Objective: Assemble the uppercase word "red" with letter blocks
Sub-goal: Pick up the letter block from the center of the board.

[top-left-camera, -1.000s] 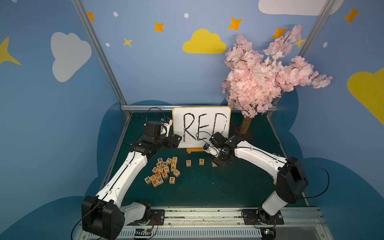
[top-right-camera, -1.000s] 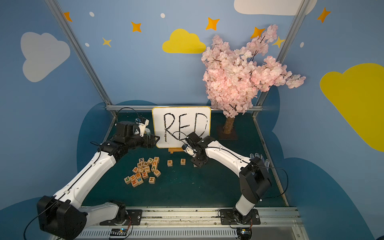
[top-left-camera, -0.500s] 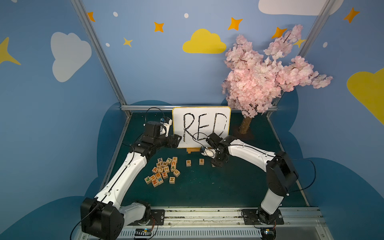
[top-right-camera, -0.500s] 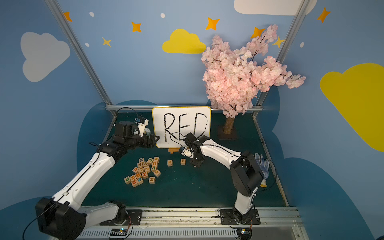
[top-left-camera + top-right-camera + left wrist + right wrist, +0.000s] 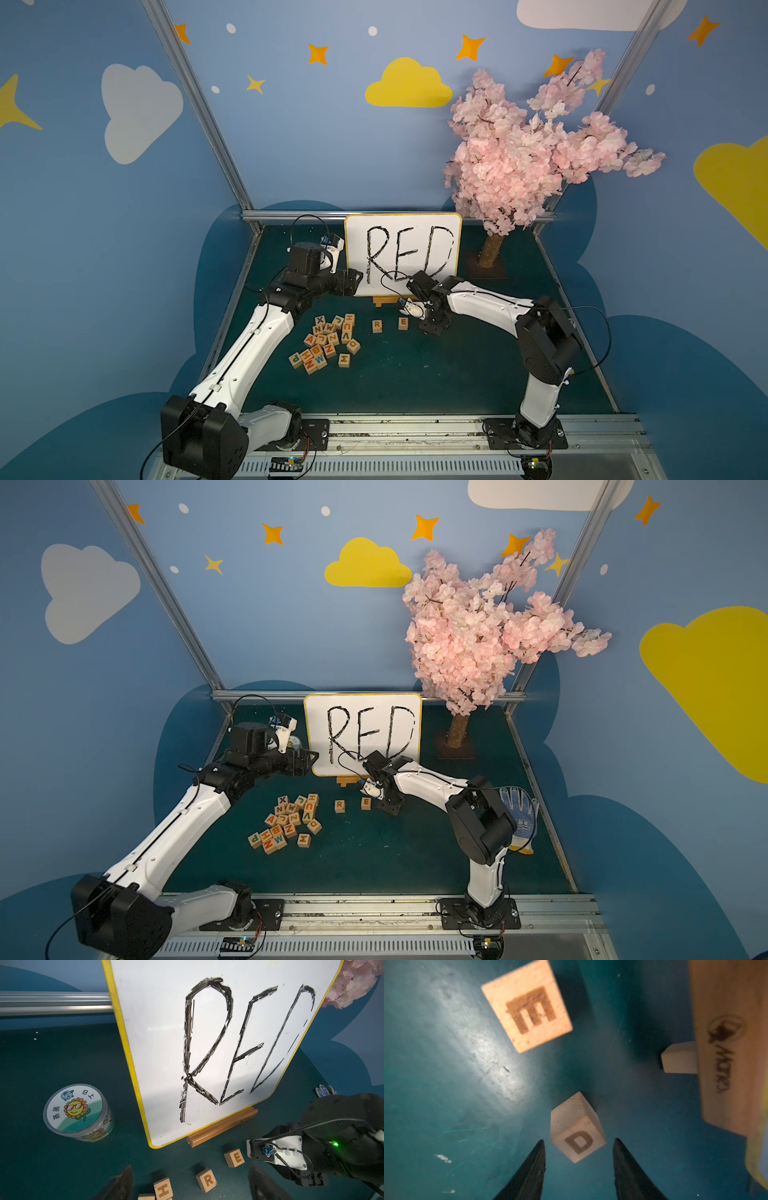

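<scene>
In the right wrist view a pale letter block showing D [image 5: 578, 1136] lies turned on the green mat, just past my right gripper [image 5: 578, 1142]. The jaws stand open, with a gap on each side of it. The E block [image 5: 527, 1005] lies further off. In both top views that gripper [image 5: 432, 328] hangs low just right of the E block [image 5: 402, 323] and R block [image 5: 377, 325], and it hides the D. My left gripper [image 5: 353, 282] hovers open and empty by the board's left edge. Its wrist view looks down on R [image 5: 206, 1180] and E [image 5: 234, 1157].
Several loose letter blocks [image 5: 328, 340] are piled left of the R. The RED whiteboard [image 5: 403, 249] stands on a wooden stand [image 5: 222, 1126] at the back. A round labelled jar [image 5: 76, 1111] sits left of it. A blossom tree [image 5: 519, 158] and a glove [image 5: 519, 812] are on the right.
My right gripper has come down over the D block, which now no longer shows from above, and its jaws have narrowed a little. The right elbow has swung inward. The left arm is unchanged.
</scene>
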